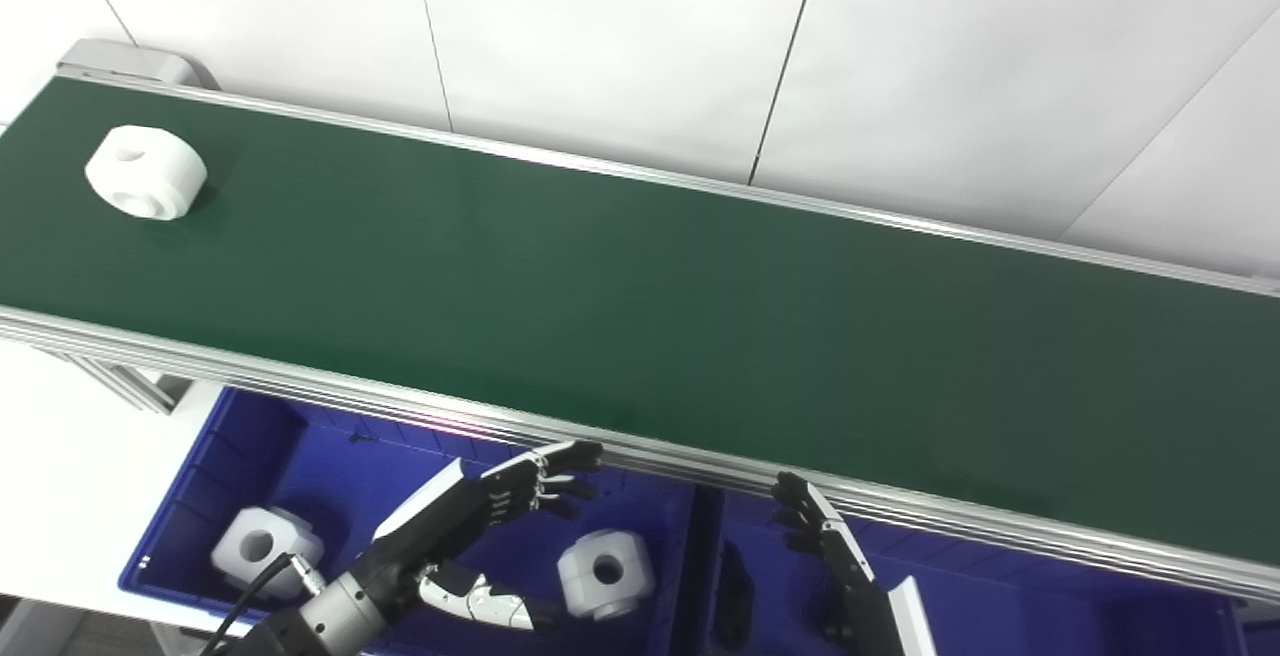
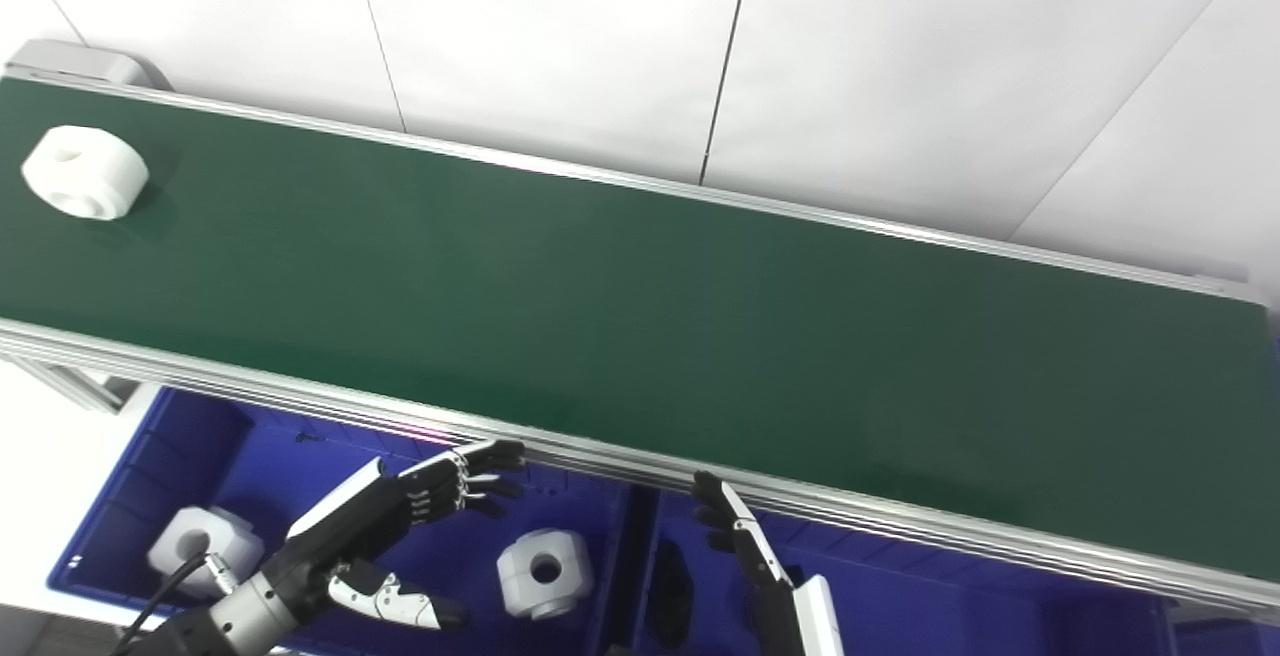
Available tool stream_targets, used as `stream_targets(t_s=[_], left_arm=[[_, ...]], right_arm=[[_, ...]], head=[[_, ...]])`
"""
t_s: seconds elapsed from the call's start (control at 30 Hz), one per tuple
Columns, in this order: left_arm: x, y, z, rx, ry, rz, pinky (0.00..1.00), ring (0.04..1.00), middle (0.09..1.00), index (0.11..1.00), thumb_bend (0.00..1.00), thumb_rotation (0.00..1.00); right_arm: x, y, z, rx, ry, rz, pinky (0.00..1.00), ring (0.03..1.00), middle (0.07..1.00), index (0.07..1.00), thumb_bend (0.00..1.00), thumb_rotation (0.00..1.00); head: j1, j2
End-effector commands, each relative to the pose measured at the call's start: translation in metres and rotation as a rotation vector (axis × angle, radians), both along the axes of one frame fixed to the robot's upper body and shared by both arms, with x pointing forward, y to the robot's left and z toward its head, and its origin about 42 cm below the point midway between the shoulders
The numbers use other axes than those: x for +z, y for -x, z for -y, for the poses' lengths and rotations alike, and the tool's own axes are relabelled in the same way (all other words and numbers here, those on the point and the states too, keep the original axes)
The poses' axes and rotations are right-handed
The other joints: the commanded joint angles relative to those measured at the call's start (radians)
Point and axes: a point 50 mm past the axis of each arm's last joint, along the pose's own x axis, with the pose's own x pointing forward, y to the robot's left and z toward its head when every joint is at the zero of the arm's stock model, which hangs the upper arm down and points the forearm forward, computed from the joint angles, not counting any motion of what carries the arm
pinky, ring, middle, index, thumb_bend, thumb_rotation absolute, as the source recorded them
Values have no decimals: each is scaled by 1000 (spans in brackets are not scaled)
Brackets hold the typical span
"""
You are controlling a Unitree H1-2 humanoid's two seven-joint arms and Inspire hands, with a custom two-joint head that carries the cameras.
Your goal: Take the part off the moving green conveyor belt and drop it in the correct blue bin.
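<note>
A white round part with holes [image 1: 146,173] lies on the green conveyor belt [image 1: 640,306] at its far left end; it also shows in the right eye view [image 2: 84,172]. My left hand [image 1: 480,516] is open and empty, hovering over the left blue bin [image 1: 230,446], below the belt's near edge. My right hand [image 1: 835,561] is open and empty, fingers pointing up, over the right blue bin [image 1: 1000,596]. Both hands are far from the part on the belt.
Two white parts [image 1: 265,548] [image 1: 605,574] lie in the left blue bin. A dark part [image 1: 735,581] lies in the right bin near the divider. The belt's aluminium rail [image 1: 700,466] runs above both bins. A white wall stands behind the belt.
</note>
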Motion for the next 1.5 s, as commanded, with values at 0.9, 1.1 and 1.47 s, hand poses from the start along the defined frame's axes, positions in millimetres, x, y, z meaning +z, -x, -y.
stream_targets(t_s=[0.9,1.1,1.47], left_arm=[[14,0,59,-22,46,120,795,892,931,901,782,255],[11,0,61,-4,43,129,819,918,953,923,782,242],[5,2,59,28,30,121,823,919,957,920,788,259]], right_arm=[[21,0,43,48,96,91,760,815,854,903,820,322],[19,4,50,74,83,42,779,834,864,907,834,336],[7,5,48,73,46,20,760,813,851,897,848,332]], head=[[287,-38],[303,-57],[339,-114]])
